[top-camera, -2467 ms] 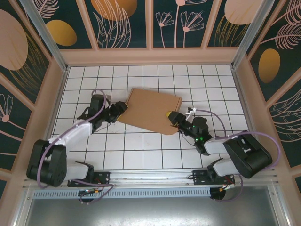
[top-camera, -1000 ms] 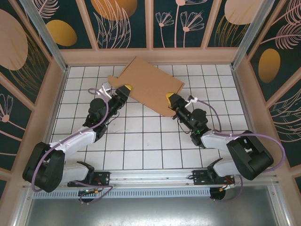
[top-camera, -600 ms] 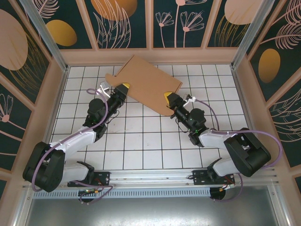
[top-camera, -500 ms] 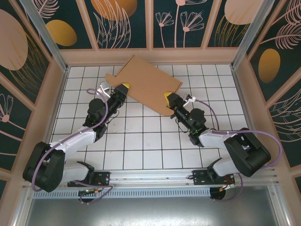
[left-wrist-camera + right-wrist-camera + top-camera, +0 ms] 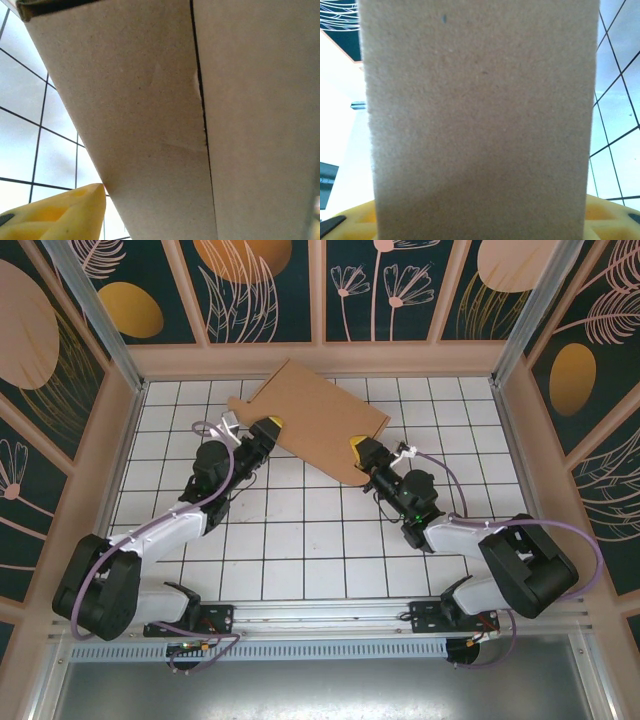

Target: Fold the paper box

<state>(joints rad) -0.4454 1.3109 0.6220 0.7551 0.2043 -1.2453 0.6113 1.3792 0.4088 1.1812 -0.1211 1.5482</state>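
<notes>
Both arms reach forward and inward from their bases.

Left arm (image 5: 160, 530): stretched out and raised, wrist angled to the right. Left gripper (image 5: 266, 427) sits at the left edge of the paper box (image 5: 320, 410). One yellow finger (image 5: 65, 215) is against the board; whether it clamps is unclear.

Right arm (image 5: 450, 530): forearm angled far-left. Right gripper (image 5: 360, 448) has fingers (image 5: 610, 220) on either side of the board, closed on it.

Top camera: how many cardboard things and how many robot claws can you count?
Box: 1
Grippers: 2 (left gripper, right gripper)
Total: 3
</notes>
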